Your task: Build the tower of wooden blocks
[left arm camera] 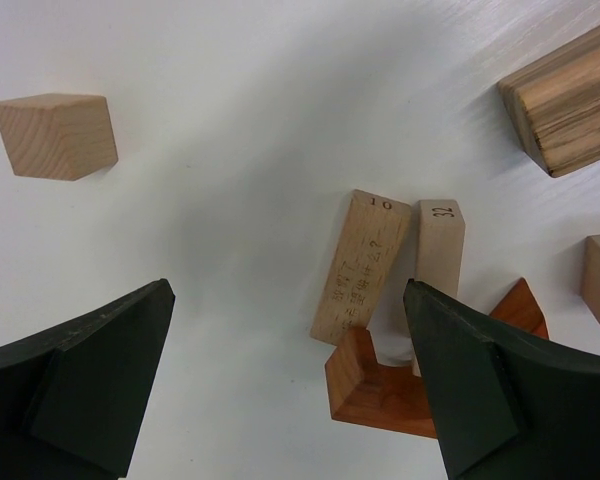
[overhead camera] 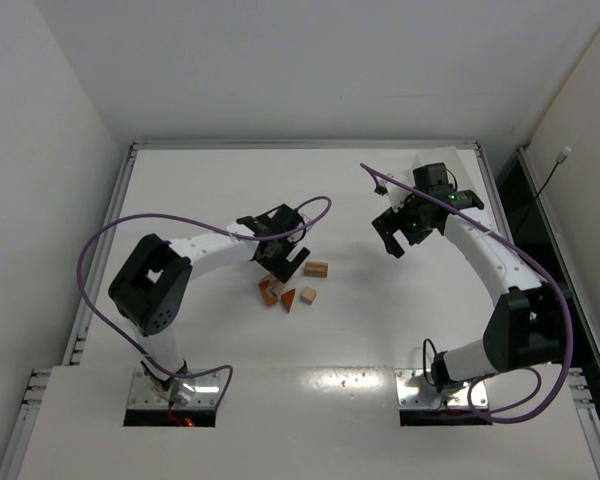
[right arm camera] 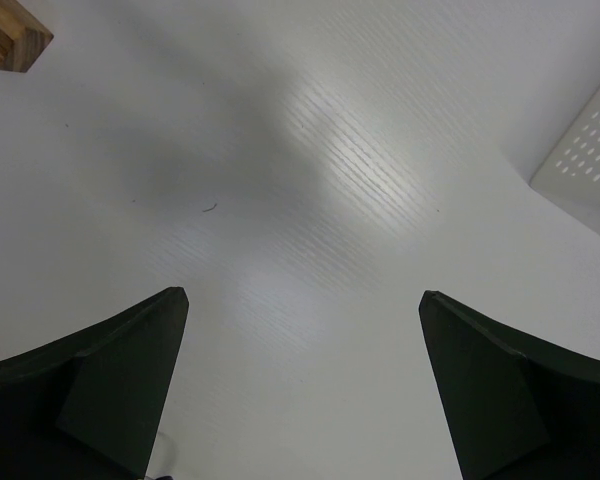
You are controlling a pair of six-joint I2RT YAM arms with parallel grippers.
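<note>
My left pincer (left arm camera: 288,295) hangs spread wide, holding nothing, just over the wood blocks (overhead camera: 290,288), which lie loose near the middle of the desk (overhead camera: 210,180). My right pincer (right arm camera: 302,295) is spread too and empty, over the desk toward its far right corner.

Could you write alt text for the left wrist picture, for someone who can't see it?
The open left pincer hangs over wood blocks lying loose on a white table. Two numbered tan bricks lie beside a reddish-brown notched piece.
</note>
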